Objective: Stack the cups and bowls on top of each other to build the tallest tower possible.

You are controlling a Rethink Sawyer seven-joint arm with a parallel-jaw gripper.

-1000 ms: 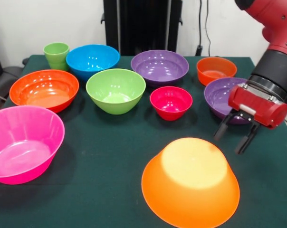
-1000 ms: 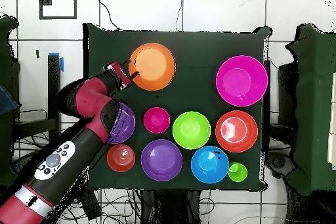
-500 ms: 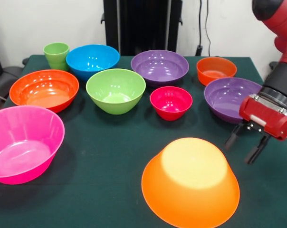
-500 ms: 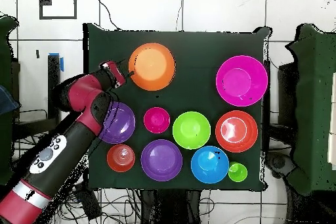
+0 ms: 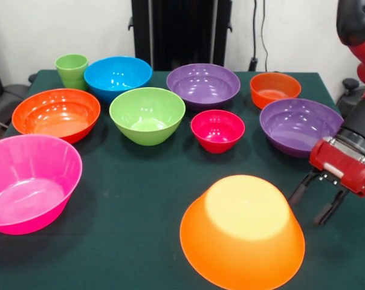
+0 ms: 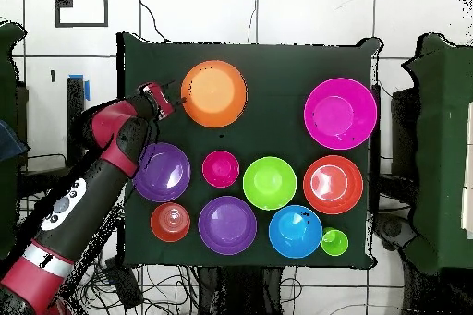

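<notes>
- We see the pincer (image 5: 316,202) open, holding nothing, now shifted further off the purple bowl (image 5: 300,126).
- It hangs beside the upturned orange bowl (image 5: 242,231), near a worktop (image 5: 134,199) edge.
- We read no labels.

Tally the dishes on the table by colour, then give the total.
Orange: 1, the upturned bowl
Red-orange: 2, large and small
Purple: 2, back and right
Pink: 1
Blue: 1
Green bowl: 1
Magenta-red: 1
Light-green cup: 1
Total: 10
</notes>
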